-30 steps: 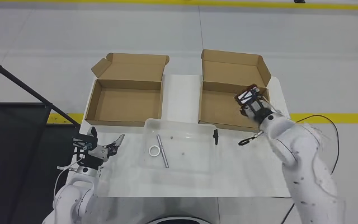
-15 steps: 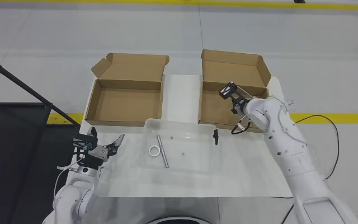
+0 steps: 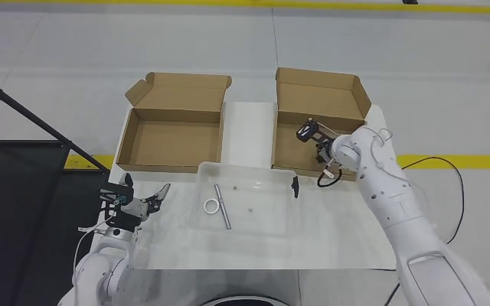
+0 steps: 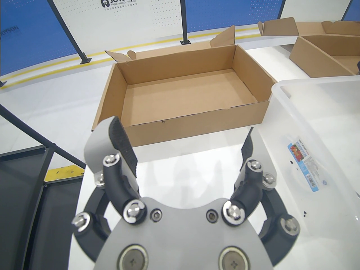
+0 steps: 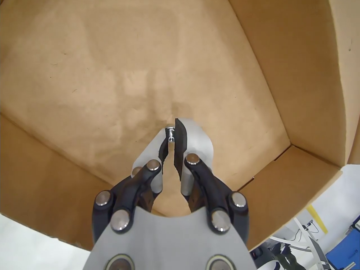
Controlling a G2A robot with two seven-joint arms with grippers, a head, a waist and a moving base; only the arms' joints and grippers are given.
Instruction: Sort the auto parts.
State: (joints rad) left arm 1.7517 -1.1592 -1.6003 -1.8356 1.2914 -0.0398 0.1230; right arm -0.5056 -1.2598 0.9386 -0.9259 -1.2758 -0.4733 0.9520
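In the top view, your right claw (image 3: 308, 131) hangs over the floor of the right box (image 3: 295, 157), inside its walls. The left claw (image 3: 158, 196) hangs high by the near left corner of the counter (image 3: 249, 122), just beside the clear tub (image 3: 264, 206). A thin rod (image 3: 222, 205) and a white ring (image 3: 210, 205) lie close together in the tub, so I judge the sorting is far from finished. In the left wrist view, the left claw gapes wide with nothing between its pads, facing the bare left box (image 4: 180, 96). In the right wrist view, the right claw is pinched almost closed on a small silvery bolt (image 5: 170, 136), held at the very fingertips above the cardboard floor. You look to be at the drop-off step for this bolt. Next, spread the right claw so the bolt falls inside the box. Then lift clear of the walls before you swing back to the tub for another part.
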